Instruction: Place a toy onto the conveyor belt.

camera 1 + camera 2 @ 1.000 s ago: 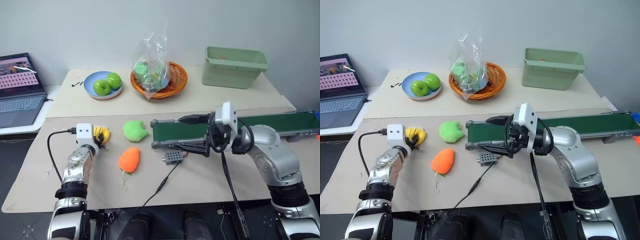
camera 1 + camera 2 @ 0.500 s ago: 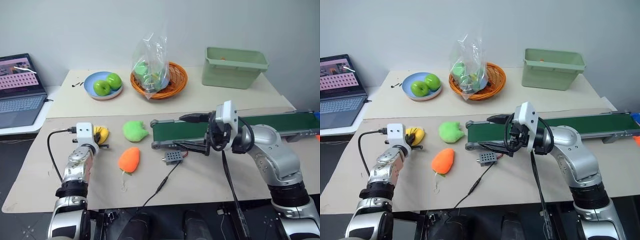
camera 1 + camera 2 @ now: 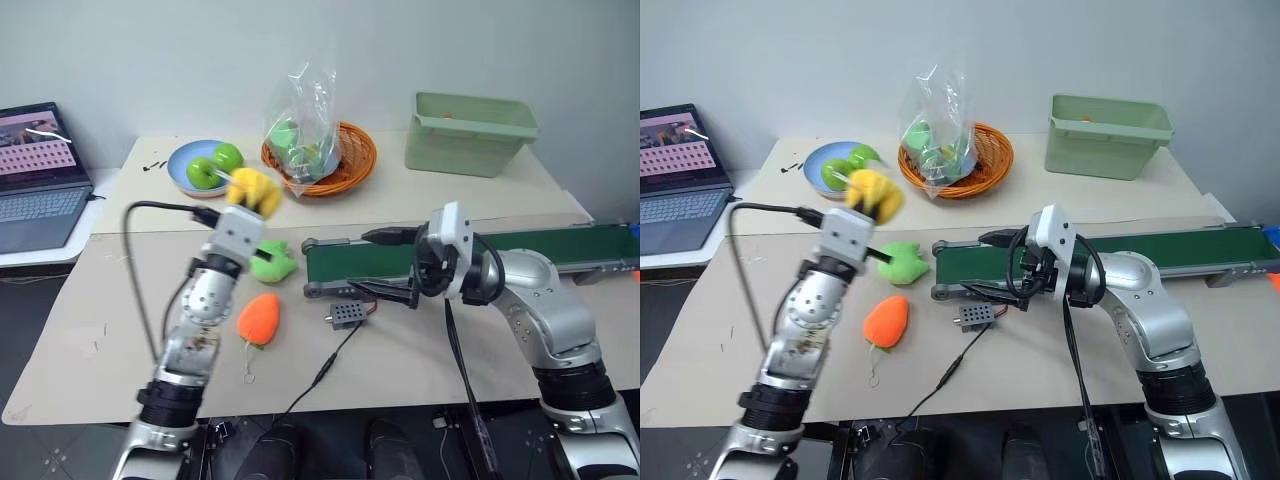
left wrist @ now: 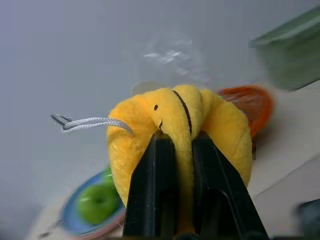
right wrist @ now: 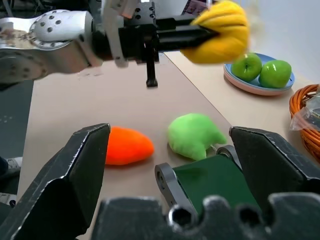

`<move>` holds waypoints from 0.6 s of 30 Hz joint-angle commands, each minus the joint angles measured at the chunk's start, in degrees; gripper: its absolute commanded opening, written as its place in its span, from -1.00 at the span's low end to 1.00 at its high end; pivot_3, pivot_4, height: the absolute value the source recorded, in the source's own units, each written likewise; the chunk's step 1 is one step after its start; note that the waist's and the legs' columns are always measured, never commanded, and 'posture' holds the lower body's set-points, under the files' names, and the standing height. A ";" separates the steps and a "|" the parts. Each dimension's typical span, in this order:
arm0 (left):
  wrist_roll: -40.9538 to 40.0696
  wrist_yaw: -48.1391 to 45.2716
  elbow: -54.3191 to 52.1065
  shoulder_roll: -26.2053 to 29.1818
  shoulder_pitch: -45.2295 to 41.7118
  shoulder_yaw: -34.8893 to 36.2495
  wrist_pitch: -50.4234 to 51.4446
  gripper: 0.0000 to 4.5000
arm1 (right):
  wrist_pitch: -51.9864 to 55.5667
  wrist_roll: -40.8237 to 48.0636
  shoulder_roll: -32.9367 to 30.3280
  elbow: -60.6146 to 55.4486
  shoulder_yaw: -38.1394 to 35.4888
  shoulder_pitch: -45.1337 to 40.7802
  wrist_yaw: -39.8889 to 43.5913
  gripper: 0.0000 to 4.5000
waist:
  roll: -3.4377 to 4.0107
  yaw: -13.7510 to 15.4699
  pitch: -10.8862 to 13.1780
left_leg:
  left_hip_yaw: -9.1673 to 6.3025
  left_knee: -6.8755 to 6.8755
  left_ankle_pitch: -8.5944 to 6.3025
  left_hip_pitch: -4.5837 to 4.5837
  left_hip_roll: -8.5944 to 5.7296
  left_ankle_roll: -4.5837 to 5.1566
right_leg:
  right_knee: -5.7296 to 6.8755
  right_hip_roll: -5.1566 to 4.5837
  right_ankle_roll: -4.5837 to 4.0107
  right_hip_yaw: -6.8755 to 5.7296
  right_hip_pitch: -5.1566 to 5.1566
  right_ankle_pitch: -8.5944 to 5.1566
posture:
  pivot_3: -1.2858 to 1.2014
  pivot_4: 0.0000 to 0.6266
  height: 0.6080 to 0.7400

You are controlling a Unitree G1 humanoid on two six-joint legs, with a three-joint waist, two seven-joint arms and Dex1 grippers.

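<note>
The left claw (image 4: 176,150) pinches the toy (image 4: 180,130) in the air above the worktop (image 3: 420,345); the right claw (image 5: 170,150) is spread just over the belt's (image 5: 215,180) end.

Head stereo views look forward and down over the beige tabletop (image 3: 420,200). Both wrist views, close in, share the fuzzy yellow plush toy (image 4: 180,130).

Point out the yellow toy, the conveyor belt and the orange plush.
yellow toy (image 4: 220,130): left wrist view, fuzzy body.
conveyor belt (image 3: 360,262): left eye view, green belt surface.
orange plush (image 3: 885,321): right eye view, body's middle.
</note>
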 commanded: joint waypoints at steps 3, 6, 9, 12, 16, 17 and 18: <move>-14.07 -9.22 3.31 -3.82 -0.96 1.40 15.76 -0.99 | -0.46 0.96 0.43 -2.07 -2.28 0.32 -1.78 1.00 | 0.00 -0.64 0.00 | 0.09 -0.01 -0.01 0.03 0.09 0.01 | 0.01 0.07 0.02 0.00 0.01 -0.01 | 0.03 -0.52 1.00; -12.33 -13.31 10.53 -1.72 -3.89 -2.13 19.84 -0.99 | 0.18 1.95 0.28 -3.84 -3.23 1.80 -2.62 1.00 | -0.01 -0.65 0.01 | 0.14 0.01 0.00 0.02 0.07 0.01 | 0.00 0.09 0.01 0.00 0.01 0.00 | 0.03 -0.52 1.00; -10.33 -15.47 15.76 -0.93 -5.38 -4.51 17.86 -0.99 | 0.74 3.36 0.15 -5.25 -4.29 2.93 -3.01 1.00 | 0.02 -0.49 -0.01 | 0.18 0.05 -0.01 0.05 0.06 0.02 | -0.03 0.09 0.00 0.02 0.10 0.00 | 0.03 -0.52 1.00; -9.26 -16.31 18.08 -0.99 -6.85 -5.36 15.90 -0.99 | 1.10 4.11 -0.05 -6.15 -4.82 3.67 -3.15 1.00 | 0.02 -0.32 -0.01 | 0.15 0.04 -0.03 0.15 0.08 0.05 | -0.08 0.08 0.00 0.06 0.18 0.00 | 0.03 -0.52 1.00; -8.56 -17.42 19.62 -0.93 -8.40 -5.89 14.60 -0.80 | 1.12 3.88 -0.15 -6.24 -4.97 4.10 -3.89 1.00 | 0.02 0.11 -0.01 | 0.16 0.03 -0.03 0.37 0.09 0.06 | -0.11 0.09 0.08 0.06 0.42 -0.05 | 0.03 -0.52 1.00; -8.37 -17.74 19.41 -0.70 -8.41 -6.03 14.33 -0.58 | 1.09 3.87 -0.13 -6.16 -4.98 4.11 -4.03 1.00 | 0.02 0.13 -0.01 | 0.16 0.03 -0.04 0.44 0.10 0.07 | -0.14 0.09 0.18 0.05 0.51 -0.11 | 0.03 -0.52 1.00; -8.21 -17.87 19.18 -0.59 -8.37 -6.02 14.19 -0.47 | 1.11 3.91 -0.13 -6.11 -4.96 4.11 -4.11 1.00 | 0.02 0.13 -0.01 | 0.16 0.01 -0.05 0.54 0.10 0.09 | -0.20 0.09 0.32 0.05 0.62 -0.19 | 0.03 -0.52 1.00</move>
